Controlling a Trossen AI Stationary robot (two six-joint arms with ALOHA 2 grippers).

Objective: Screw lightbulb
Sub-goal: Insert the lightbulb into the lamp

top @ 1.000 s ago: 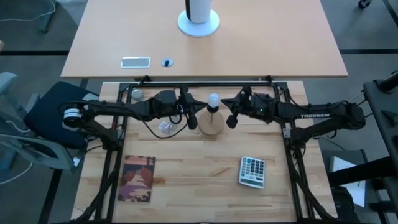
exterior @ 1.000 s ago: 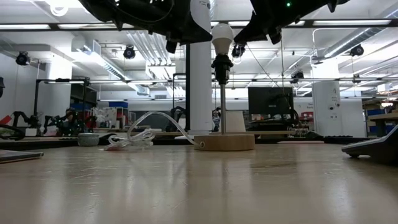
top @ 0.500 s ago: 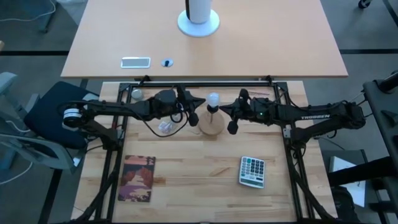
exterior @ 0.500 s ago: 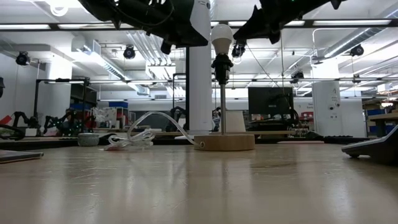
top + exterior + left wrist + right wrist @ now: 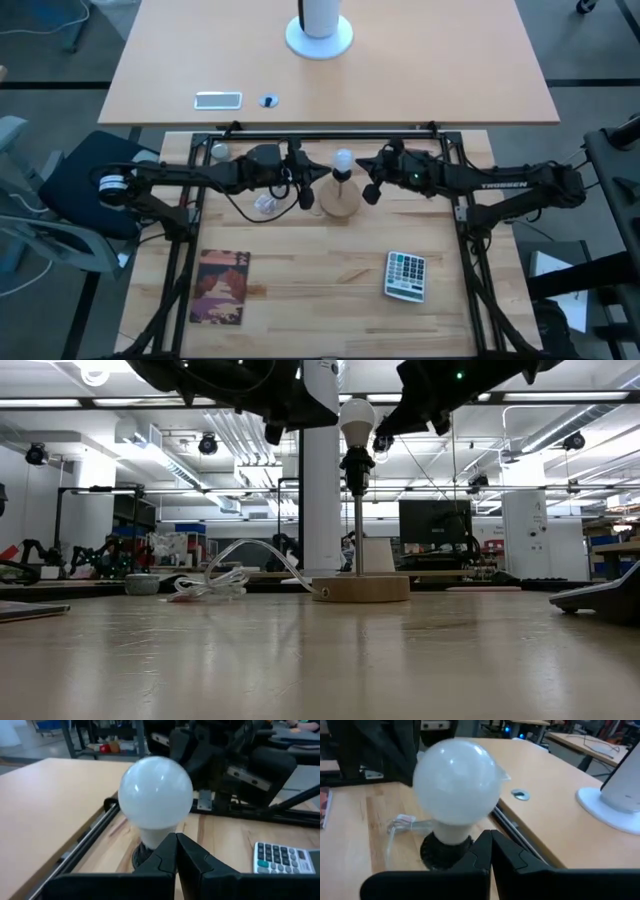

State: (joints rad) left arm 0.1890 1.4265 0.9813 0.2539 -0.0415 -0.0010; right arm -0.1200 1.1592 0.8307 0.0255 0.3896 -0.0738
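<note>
Low view sets the lightbulb [image 5: 357, 418] upright, its long axis vertical, rounded end up and narrow end down in the black socket [image 5: 356, 463] of a small lamp whose thin stem rises from a round wooden base [image 5: 361, 588] on the table [image 5: 320, 660]. The high view looks straight down on the same bulb [image 5: 343, 159] as a white dot over the wooden base [image 5: 340, 201], with the left gripper [image 5: 307, 191] just beside it on one side and the right gripper [image 5: 371, 187] just beside it on the other, neither touching the glass. Each wrist view shows what the others cannot: in the left wrist view the left gripper [image 5: 176, 854] has its two dark fingers pressed together, empty, with the bulb [image 5: 155, 792] just ahead of their tips and the calculator [image 5: 282, 858] farther off; in the right wrist view the right gripper [image 5: 490, 851] is likewise closed on nothing, the bulb [image 5: 456, 788] and its socket [image 5: 445, 851] close ahead, and the lamp's coiled clear cord [image 5: 406, 823] lies on the wood behind. Only the high view takes in the whole of the book [image 5: 219, 287] and the calculator [image 5: 405, 275] on the near part of the table [image 5: 320, 300], well apart from the lamp.
</note>
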